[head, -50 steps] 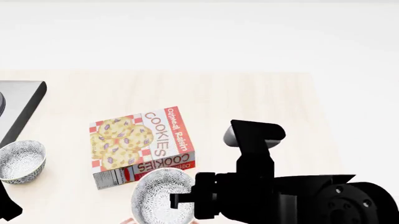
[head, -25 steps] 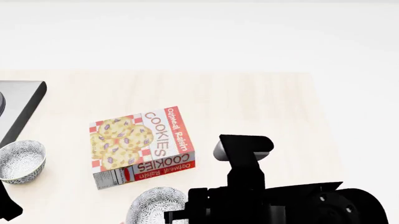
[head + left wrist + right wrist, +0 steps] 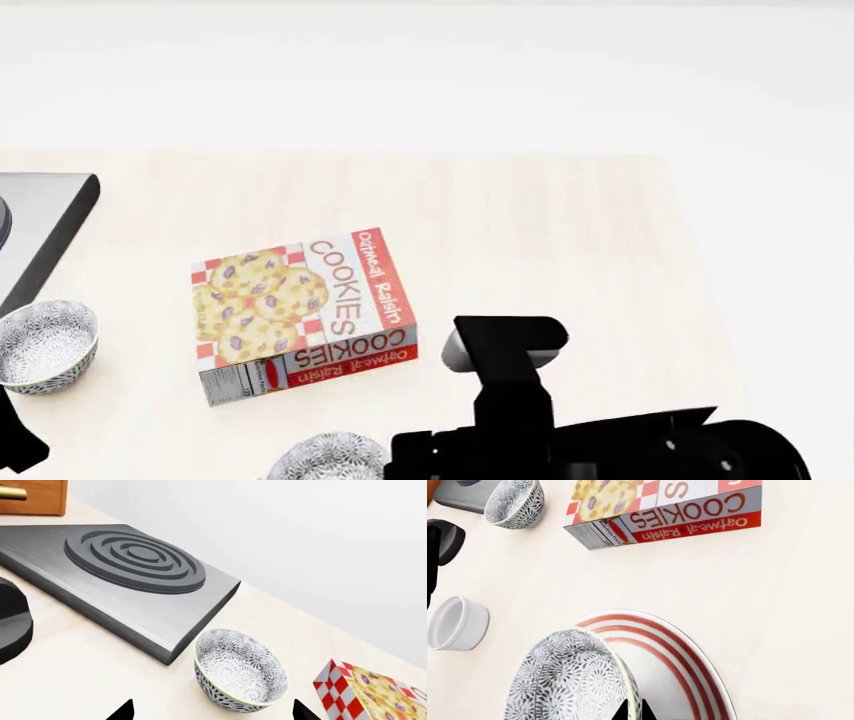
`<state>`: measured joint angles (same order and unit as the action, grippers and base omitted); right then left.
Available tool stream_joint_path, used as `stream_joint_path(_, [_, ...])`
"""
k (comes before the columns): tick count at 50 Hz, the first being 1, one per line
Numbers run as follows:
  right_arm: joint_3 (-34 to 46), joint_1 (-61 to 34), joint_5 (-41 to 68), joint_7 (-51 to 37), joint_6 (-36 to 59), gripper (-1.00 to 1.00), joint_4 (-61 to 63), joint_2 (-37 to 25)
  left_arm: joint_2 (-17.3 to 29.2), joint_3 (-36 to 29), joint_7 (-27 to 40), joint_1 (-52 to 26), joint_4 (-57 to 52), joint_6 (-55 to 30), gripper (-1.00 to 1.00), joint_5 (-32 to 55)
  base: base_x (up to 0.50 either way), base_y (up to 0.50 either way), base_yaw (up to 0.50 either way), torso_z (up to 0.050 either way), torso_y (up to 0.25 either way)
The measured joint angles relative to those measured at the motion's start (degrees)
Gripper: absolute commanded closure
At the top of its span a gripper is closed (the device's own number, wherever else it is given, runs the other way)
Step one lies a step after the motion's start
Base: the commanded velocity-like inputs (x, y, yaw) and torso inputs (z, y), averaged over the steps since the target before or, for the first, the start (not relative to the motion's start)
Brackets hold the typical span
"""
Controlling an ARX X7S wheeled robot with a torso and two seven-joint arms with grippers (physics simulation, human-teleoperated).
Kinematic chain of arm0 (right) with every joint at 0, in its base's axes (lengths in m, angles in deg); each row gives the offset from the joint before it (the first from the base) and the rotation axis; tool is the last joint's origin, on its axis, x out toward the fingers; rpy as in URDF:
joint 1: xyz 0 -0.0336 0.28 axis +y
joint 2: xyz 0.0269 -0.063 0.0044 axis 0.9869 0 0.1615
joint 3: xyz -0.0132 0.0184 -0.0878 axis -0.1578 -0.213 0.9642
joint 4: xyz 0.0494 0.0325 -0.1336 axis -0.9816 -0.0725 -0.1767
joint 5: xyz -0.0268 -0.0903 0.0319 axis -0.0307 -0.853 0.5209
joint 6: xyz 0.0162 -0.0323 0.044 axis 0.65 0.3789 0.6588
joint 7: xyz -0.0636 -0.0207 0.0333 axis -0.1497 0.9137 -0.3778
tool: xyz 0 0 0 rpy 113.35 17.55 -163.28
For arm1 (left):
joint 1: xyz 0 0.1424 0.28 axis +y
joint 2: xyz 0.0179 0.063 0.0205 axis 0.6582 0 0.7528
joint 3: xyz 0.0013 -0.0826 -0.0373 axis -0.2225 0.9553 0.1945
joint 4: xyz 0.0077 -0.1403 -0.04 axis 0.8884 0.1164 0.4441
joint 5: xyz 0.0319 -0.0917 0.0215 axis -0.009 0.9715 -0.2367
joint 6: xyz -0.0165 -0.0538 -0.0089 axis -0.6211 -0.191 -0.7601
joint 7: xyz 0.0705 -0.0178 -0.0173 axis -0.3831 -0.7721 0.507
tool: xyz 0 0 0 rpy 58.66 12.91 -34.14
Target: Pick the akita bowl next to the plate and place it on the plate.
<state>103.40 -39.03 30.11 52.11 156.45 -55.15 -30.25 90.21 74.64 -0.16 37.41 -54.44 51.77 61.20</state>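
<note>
Akita bowl held over the plate, ready to set down.

The akita bowl (image 3: 570, 680), gripped at its rim by the right claw (image 3: 632, 711), hangs tilted above the red-ringed plate (image 3: 684, 670) near the tabletop's front edge. Best to level it, centre it over the plate, lower gently, then release. The left claw (image 3: 210, 711) is open near the other bowl (image 3: 240, 670).

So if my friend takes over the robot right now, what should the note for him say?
Right gripper: shut on the akita bowl, held over the plate, which has red rings.
Left gripper: looks open and empty, near the second speckled bowl beside the grey stove slab.
Also on the table: cookie box and white cup.
Done: bowl picked up and carried over the plate.
Left: lower it onto the plate, then let go.
</note>
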Motion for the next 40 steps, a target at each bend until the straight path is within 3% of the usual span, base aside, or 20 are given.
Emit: stream_joint_path(40, [5.43, 1.18, -1.75, 3.52, -3.42, 1.00, -2.48, -0.10, 0.37, -0.36, 0.43, 0.19, -0.31, 0.09, -1.00, 0.51, 0.00, 0.00, 0.00, 0.000, 0.000])
